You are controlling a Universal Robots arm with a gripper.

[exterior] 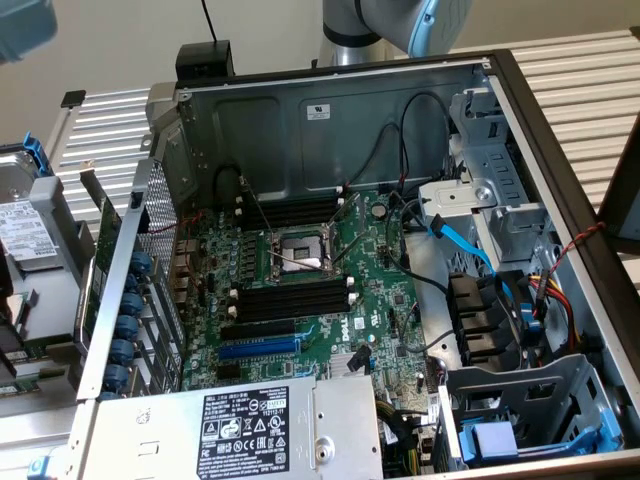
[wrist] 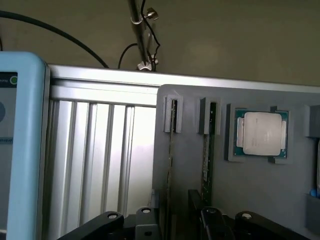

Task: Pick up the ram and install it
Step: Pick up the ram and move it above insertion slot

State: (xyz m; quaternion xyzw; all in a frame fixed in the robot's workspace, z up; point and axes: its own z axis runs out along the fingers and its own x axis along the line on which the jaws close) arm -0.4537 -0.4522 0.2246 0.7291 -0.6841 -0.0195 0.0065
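In the wrist view two ram sticks stand on edge in slotted holders of a grey tray. One ram stick runs down between my gripper's black fingers, which stand apart, so the gripper is open with nothing clamped. The second ram stick runs down towards the other finger. In the exterior view the open computer case holds a motherboard with empty black memory slots beside the CPU socket, and more slots on its far side. The arm reaches out of that view at the top.
A processor chip lies in a holder on the same tray. The tray rests on a ribbed aluminium table. A light blue-framed touchscreen is close by. Inside the case are the power supply, blue and black cables and drive cages.
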